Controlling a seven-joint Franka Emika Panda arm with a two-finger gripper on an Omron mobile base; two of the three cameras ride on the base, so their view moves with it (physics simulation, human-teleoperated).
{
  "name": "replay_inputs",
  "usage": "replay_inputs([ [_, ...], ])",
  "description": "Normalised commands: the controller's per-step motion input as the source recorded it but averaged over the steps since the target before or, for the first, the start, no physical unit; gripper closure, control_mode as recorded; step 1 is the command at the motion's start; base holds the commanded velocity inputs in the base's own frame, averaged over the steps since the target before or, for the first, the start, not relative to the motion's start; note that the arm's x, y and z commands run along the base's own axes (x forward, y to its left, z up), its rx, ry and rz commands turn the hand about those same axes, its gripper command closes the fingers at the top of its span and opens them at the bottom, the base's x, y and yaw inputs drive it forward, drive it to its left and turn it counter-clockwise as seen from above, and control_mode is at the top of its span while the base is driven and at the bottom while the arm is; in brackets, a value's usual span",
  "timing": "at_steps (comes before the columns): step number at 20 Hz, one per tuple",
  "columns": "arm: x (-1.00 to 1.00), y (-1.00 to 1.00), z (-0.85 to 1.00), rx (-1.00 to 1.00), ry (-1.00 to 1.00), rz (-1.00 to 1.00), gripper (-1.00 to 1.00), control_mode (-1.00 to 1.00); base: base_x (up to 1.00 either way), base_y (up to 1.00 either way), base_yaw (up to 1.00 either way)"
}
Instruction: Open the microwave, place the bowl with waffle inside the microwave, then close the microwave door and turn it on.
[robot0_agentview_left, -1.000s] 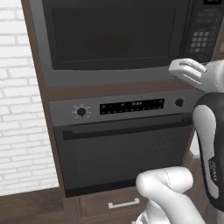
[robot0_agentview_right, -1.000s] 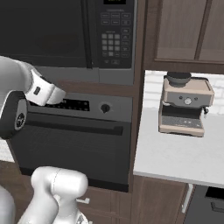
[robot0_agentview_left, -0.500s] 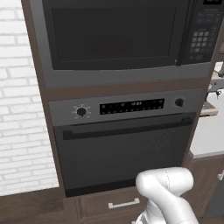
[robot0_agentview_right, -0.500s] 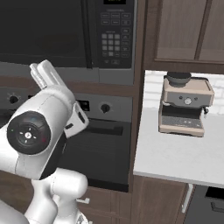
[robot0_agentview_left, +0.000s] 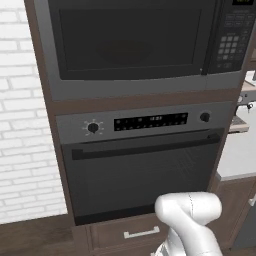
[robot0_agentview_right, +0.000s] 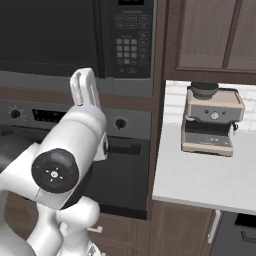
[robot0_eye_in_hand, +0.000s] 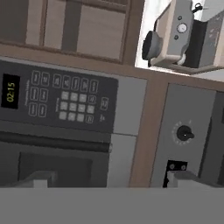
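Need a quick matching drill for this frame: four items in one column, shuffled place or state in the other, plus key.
1. microwave door
2. oven
3. coffee machine
4. keypad panel

A. on the white counter
B. shut, dark window
C. right of the microwave window
D. directly below the microwave

Pairs: 1-B, 2-D, 3-A, 4-C

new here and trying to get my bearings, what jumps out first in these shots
The big built-in microwave with its wide dark glass door, shut, fills the top of the cabinet wall, its black keypad panel on the right. Right below sits a dark oven with a round knob and a long bar handle. To the right, a beige coffee machine stands on a pale counter.
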Motion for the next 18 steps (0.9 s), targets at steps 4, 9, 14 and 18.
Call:
replay_inputs([
  [4,0.21,-0.11,0.02,0.21,0.05,-0.02,1.0,-1.0,0.0,0.0,0.0],
  [9,0.34,-0.19,0.0,0.0,0.04,0.03,1.0,-1.0,0.0,0.0,0.0],
  [14,0.38,-0.3,0.0,0.01,0.02,0.11,1.0,-1.0,0.0,0.0,0.0],
  [18,0.54,-0.13,0.0,0.0,0.01,0.03,1.0,-1.0,0.0,0.0,0.0],
])
